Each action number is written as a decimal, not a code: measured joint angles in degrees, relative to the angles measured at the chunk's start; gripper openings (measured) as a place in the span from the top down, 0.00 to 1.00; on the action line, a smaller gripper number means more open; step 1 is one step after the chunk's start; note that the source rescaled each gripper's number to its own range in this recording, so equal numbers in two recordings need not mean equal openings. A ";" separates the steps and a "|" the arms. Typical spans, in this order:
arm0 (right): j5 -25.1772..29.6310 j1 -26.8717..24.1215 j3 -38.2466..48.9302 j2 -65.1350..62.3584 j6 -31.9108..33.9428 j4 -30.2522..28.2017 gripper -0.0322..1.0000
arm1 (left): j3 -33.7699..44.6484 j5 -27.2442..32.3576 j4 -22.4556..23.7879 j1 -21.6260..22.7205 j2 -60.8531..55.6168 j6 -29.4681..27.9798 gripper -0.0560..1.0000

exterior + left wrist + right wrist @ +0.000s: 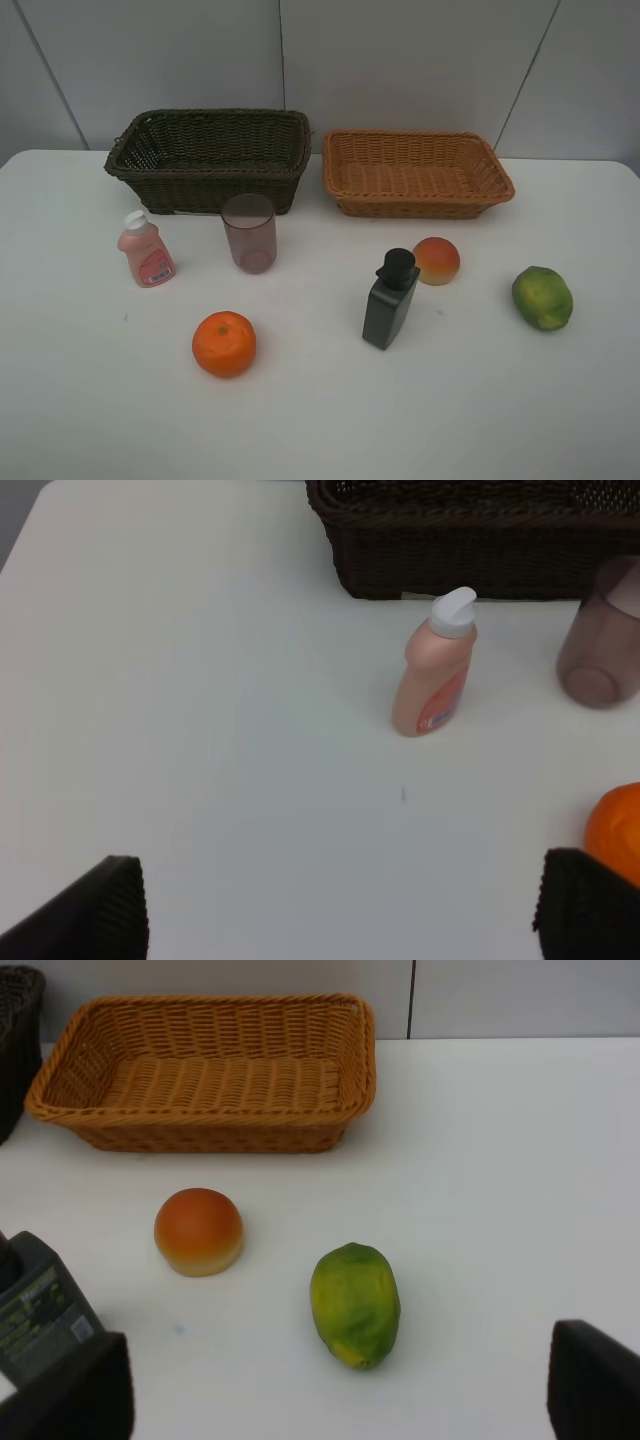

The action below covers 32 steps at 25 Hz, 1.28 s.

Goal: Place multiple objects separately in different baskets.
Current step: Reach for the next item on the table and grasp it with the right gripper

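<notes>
Layout, from the room: two baskets sit side by side at the far edge of the white table (320,430), the dark brown basket (205,190) on the left and the light tan basket (420,208) on the right, close together but not touching.

All six objects rest on the table in front of the baskets:
- The pink bottle (146,249) stands upright, front left of the dark brown basket.
- The purplish cup (249,233) stands upright, just before that basket's front wall.
- The orange (224,343) lies nearer the front, below the cup.
- The black bottle (391,299) is upright, near the middle.
- The peach-like fruit (437,260) lies just beside the black bottle's cap.
- The green citrus (542,297) lies well to the right.

The left gripper (340,910) has its jaws wide apart (only the dark fingertips (100,910) show). The right gripper (330,1390) is likewise spread wide, holding nothing.
</notes>
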 joint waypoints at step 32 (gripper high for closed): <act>-15.41 0.00 -9.36 60.98 0.00 1.54 0.18 | 0.00 -0.05 0.00 0.00 0.00 0.00 0.00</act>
